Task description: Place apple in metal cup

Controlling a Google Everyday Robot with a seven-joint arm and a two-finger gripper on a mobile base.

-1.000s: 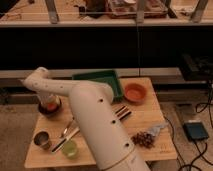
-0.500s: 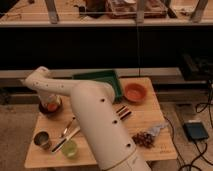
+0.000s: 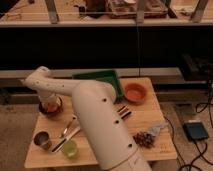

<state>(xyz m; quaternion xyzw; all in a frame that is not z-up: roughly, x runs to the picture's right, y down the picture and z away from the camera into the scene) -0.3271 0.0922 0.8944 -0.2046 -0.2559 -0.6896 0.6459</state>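
Hand (image 3: 50, 102) over maroon bowl (image 3: 41, 108), grip cannot tell | metal cup (image 3: 42, 140) near front-left edge of table (image 3: 150, 122)

My wooden table (image 3: 150, 119) carries a green tray (image 3: 102, 80) at its far edge, with an orange bowl (image 3: 135, 92) just to the right of it. At the far left stands a dark maroon bowl (image 3: 42, 108), and my gripper (image 3: 50, 103) hangs right over it. The metal cup (image 3: 42, 140) stands near the front left corner. A translucent green cup (image 3: 69, 148) is beside it, and two utensils (image 3: 68, 126) lie aslant close by. Dark grapes (image 3: 145, 139) lie toward the front right.
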